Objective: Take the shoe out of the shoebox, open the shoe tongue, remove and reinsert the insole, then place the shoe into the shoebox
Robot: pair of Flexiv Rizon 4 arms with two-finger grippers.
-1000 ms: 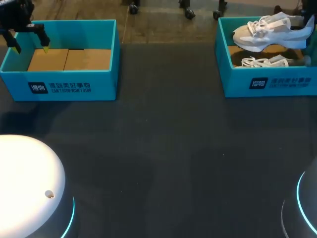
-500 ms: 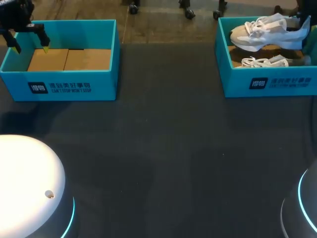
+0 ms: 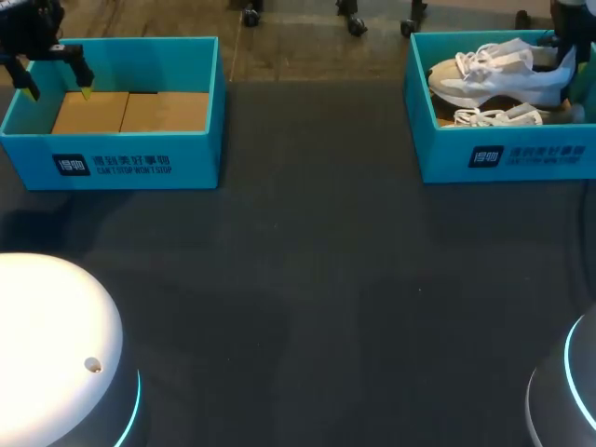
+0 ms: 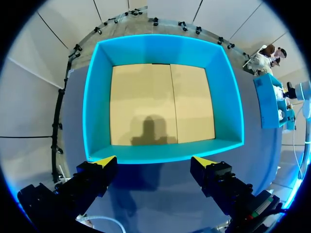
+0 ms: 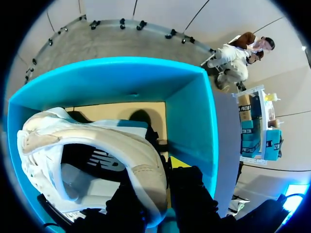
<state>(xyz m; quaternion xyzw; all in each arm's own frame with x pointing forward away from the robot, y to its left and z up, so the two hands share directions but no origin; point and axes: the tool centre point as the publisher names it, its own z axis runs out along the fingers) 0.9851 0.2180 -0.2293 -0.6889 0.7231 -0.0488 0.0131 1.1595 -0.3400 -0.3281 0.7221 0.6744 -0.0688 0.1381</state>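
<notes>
The shoe (image 3: pixel 498 74) hangs low inside the right box (image 3: pixel 507 158), just over a second shoe (image 3: pixel 494 116). My right gripper (image 5: pixel 161 170) has its heel collar pinched between closed fingers. My left gripper (image 4: pixel 155 162) hovers wide open, holding nothing, above the left box (image 4: pixel 163 48) by its near wall.

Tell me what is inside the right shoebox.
A white shoe, held by the right hand, above a second shoe. Mostly its laces show; the rest is covered.
</notes>
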